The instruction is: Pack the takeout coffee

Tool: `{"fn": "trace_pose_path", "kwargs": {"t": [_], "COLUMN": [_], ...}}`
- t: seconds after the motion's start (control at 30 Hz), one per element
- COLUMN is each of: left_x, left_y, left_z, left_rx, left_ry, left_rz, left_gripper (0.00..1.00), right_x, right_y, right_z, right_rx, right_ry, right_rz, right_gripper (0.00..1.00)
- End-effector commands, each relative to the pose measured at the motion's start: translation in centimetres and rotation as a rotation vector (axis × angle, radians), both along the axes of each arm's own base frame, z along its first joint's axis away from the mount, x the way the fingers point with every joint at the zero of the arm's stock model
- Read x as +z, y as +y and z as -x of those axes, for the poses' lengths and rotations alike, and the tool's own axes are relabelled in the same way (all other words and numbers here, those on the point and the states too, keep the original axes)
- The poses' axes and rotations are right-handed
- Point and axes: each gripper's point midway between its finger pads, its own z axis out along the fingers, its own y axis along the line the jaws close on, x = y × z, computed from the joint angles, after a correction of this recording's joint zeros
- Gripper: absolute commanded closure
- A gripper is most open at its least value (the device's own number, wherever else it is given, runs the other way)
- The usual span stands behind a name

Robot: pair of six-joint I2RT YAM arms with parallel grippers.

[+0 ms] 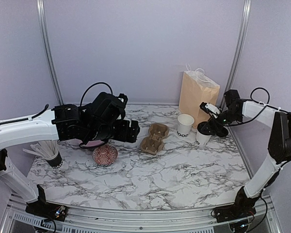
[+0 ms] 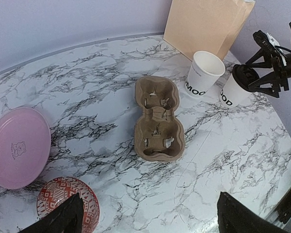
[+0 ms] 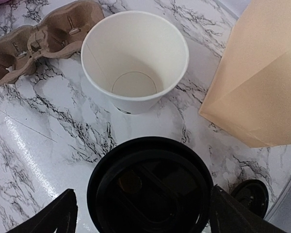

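We counted one straw cup (image 1: 52,156), one bowl (image 1: 105,154), one tray (image 1: 154,138), then an open coffee cup (image 1: 185,125) and a lidded coffee cup (image 1: 202,139), two in all, by one bag (image 1: 198,94). The left gripper (image 2: 150,208) gaped wide; the right gripper (image 3: 143,213) stood spread astride the lid (image 3: 150,189). Marble table (image 1: 160,179), lilac walls (image 1: 136,48).

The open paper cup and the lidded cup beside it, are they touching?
Apart. The right wrist view, looking down, shows a strip of marble table between the open paper cup and the lidded cup.
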Motion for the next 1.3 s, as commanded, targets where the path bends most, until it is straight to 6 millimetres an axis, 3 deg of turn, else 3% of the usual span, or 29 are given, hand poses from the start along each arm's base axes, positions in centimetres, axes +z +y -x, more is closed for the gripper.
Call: {"fn": "trace_pose_path", "kwargs": {"t": [0.0, 0.1, 0.23, 0.4, 0.6, 0.9, 1.0, 1.27], "left_x": [0.1, -0.1, -0.6, -0.6, -0.6, -1.3, -1.4, -1.7], "left_y": [-0.2, -0.3, -0.5, -0.5, 0.2, 0.5, 0.4, 0.5], "left_z": [-0.4, -0.4, -0.4, -0.3, -0.1, 0.0, 0.1, 0.2], "left_rx": [-0.003, -0.004, -0.01, -0.016, -0.008, -0.004, -0.008, -0.007], "left_ry": [-0.011, -0.006, 0.004, 0.01, 0.007, 0.015, 0.017, 0.028], "left_rz": [0.003, 0.001, -0.003, -0.001, -0.001, -0.012, -0.013, -0.011], "left_gripper": [0.03, 0.03, 0.03, 0.04, 0.04, 0.04, 0.04, 0.04], "right_x": [5.2, 7.6, 7.8, 6.4, 4.5, 1.0, 0.2, -1.1], "right_y": [0.3, 1.1, 3.6, 6.4, 8.5, 10.0, 10.3, 11.2], "right_z": [-0.4, -0.3, -0.8, -2.4, -3.7, -4.3, -4.2, -3.1], "right_rx": [0.003, 0.022, 0.068, 0.105, 0.138, 0.175, 0.188, 0.239], "right_ry": [-0.09, -0.152, -0.183, -0.156, -0.094, -0.01, 0.017, 0.076], "right_rz": [-0.029, -0.046, 0.008, 0.03, 0.037, 0.071, 0.075, 0.079], "right_gripper": [0.09, 0.15, 0.22, 0.29, 0.3, 0.33, 0.4, 0.7]}}
